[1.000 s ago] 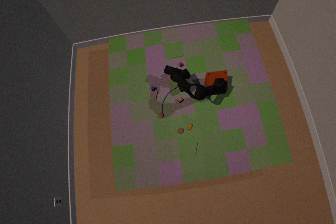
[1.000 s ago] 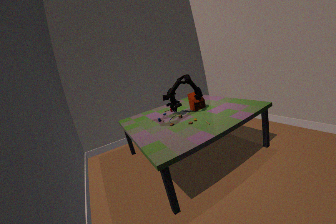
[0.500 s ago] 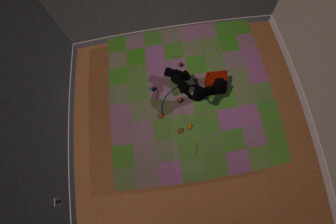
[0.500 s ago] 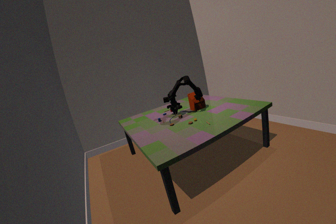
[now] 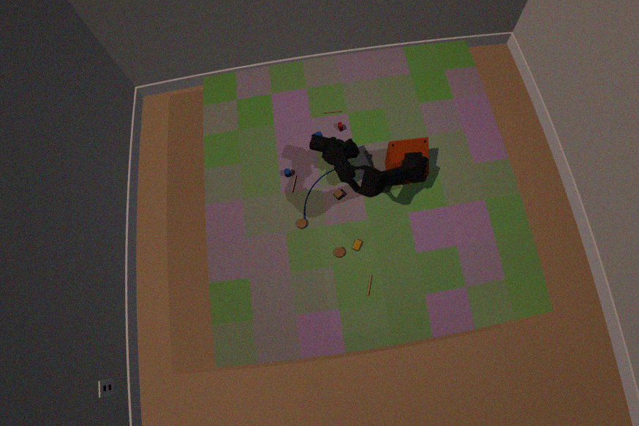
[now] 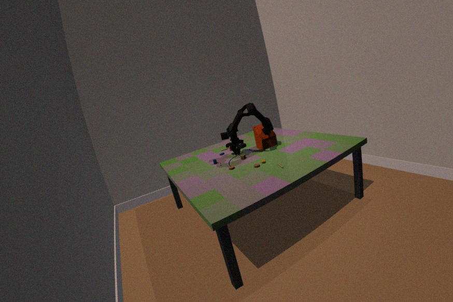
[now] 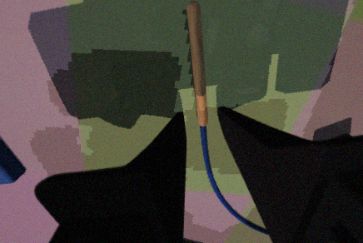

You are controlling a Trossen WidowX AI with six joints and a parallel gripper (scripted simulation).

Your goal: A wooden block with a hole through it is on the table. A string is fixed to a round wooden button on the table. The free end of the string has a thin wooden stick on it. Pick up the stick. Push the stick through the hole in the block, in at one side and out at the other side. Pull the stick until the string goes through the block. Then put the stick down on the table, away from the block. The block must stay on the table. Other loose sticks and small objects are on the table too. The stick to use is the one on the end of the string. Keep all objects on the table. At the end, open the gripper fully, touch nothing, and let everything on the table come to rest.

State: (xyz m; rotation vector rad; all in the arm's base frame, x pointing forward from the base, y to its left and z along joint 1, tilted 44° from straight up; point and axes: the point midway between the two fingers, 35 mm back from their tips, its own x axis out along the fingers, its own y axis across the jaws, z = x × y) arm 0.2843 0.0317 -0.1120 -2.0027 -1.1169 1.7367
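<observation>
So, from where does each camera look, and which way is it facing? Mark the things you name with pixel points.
Top: high above the table (image 5: 373, 319), facing steeply down; whole arm (image 5: 376, 180) visible.
Exterior: outside the table (image 6: 234, 200), looking slightly down across it; whole arm (image 6: 237, 120) visible.
Wrist: on the arm near the gripper (image 7: 201, 111), facing the tabletop; both black fingers visible.
Top and exterior share the orange-red base (image 5: 408, 145) (image 6: 258, 135).
</observation>
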